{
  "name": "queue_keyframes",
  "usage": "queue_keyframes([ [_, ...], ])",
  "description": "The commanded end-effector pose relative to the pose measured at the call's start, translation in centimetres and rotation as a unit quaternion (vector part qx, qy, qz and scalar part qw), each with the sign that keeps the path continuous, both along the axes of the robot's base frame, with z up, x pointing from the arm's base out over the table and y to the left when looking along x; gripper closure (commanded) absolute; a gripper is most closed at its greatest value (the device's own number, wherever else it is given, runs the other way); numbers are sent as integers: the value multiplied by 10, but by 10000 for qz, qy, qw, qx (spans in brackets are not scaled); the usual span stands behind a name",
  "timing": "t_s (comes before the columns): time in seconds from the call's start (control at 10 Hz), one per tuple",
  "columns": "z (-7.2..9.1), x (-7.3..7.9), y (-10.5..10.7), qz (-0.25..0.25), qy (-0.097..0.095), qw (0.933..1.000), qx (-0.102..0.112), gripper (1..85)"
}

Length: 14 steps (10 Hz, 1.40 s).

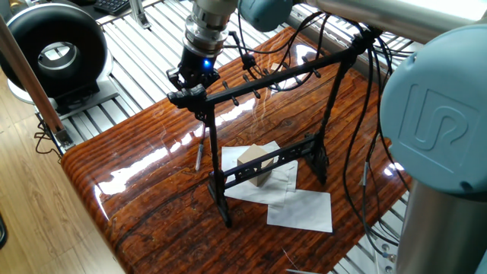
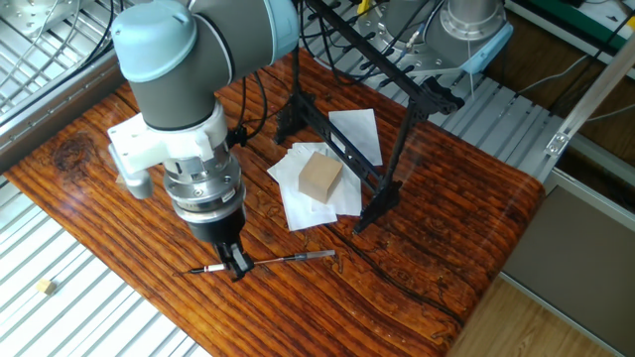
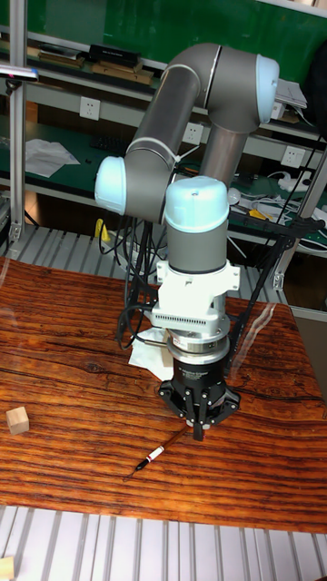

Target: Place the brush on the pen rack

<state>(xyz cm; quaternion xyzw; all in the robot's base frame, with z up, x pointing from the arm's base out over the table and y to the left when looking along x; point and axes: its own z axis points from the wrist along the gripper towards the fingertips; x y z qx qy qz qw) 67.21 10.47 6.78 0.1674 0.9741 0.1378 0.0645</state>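
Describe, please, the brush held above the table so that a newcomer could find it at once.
Start at the tall black pen rack on the glossy wooden table, then look to the table edge on the robot arm's side, right at the gripper. There the brush is held above the table: a very thin dark shaft, unlike the pale wooden block on white paper sheets by the rack.

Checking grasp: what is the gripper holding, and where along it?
The gripper sits on the brush, which is held up off the table, around mid-shaft.
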Motion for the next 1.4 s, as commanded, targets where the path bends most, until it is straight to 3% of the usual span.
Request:
queue_keyframes([
  [0.0, 1, -1, -14, -198, 155, 9995, -175, 847],
  [1.1, 2, -1, -11, -193, 172, 9996, -75, 847],
  [1.3, 1, -1, -17, -98, 148, 9996, -206, 847],
])
